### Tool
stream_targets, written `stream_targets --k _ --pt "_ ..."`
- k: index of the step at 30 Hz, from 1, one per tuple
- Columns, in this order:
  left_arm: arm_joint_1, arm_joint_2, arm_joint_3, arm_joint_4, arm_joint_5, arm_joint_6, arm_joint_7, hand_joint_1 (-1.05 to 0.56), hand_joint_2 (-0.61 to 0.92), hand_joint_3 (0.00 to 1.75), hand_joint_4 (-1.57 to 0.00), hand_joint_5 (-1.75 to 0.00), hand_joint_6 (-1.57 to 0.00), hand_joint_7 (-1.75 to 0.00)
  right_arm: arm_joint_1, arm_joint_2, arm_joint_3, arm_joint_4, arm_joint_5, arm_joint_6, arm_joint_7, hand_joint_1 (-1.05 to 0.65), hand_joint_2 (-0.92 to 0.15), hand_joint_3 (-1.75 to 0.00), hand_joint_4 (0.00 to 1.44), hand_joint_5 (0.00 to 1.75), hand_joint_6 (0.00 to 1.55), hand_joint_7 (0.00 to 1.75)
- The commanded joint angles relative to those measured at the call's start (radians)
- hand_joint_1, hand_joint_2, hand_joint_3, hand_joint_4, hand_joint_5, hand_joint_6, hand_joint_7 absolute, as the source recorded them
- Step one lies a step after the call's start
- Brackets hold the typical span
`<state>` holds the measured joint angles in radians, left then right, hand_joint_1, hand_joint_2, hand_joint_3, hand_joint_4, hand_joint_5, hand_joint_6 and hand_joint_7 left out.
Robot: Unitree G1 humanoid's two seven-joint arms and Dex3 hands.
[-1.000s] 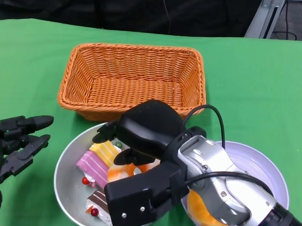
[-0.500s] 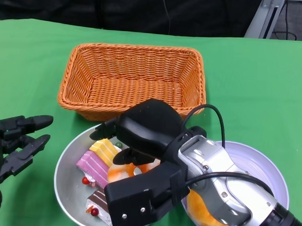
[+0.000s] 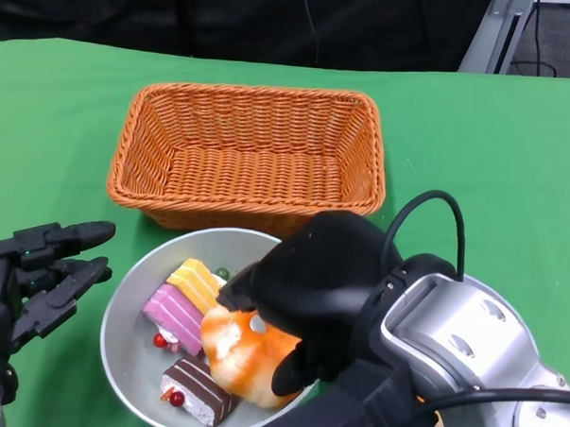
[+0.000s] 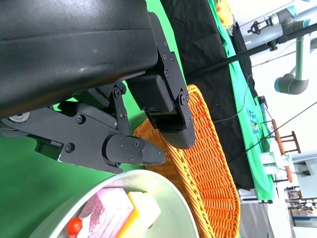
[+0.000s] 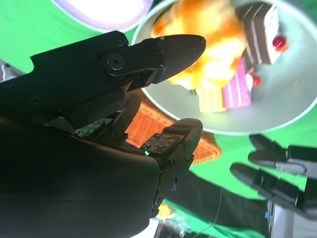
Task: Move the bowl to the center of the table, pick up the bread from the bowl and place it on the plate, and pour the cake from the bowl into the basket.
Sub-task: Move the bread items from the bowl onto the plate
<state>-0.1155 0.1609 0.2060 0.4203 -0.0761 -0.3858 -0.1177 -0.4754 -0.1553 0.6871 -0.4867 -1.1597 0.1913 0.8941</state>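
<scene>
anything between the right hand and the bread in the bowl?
Nothing visible. The right hand is directly over the bread in the bowl; the cake slices lie off to the side.

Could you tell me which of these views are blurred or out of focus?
Head view: sharp throughout. Right wrist view: the bread and cake in the bowl are blurred, the right hand crisp. Left wrist view: the left hand is sharp, the cake soft.

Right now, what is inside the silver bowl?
The bowl holds an orange bread, a yellow cake, a pink cake and a chocolate cake. The right hand covers its right side.
</scene>
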Motion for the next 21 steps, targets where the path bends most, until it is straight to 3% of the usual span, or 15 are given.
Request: stream_targets --k 1,10,21 --pt "0.002 0.024 0.002 -0.001 0.004 -0.022 -0.004 -0.21 0.92 0.26 -0.8 -0.75 -1.09 0.0 0.023 0.015 -0.026 0.002 0.046 0.002 0.012 -0.93 -0.92 -0.18 0.66 0.08 0.52 0.01" --pt "-0.004 0.025 0.004 0.012 -0.003 -0.032 -0.009 -0.22 0.92 0.23 -0.8 -0.76 -1.09 0.0 0.05 0.019 -0.014 0.042 0.027 -0.017 -0.021 -0.94 -0.92 -0.15 0.67 0.06 0.5 0.0" --pt "0.036 0.008 -0.009 -0.082 0.012 0.02 0.019 -0.19 0.92 0.26 -0.8 -0.74 -1.09 0.0 0.122 0.04 0.042 0.11 -0.135 -0.025 -0.153 -0.97 -0.92 -0.15 0.54 0.0 0.44 0.0"
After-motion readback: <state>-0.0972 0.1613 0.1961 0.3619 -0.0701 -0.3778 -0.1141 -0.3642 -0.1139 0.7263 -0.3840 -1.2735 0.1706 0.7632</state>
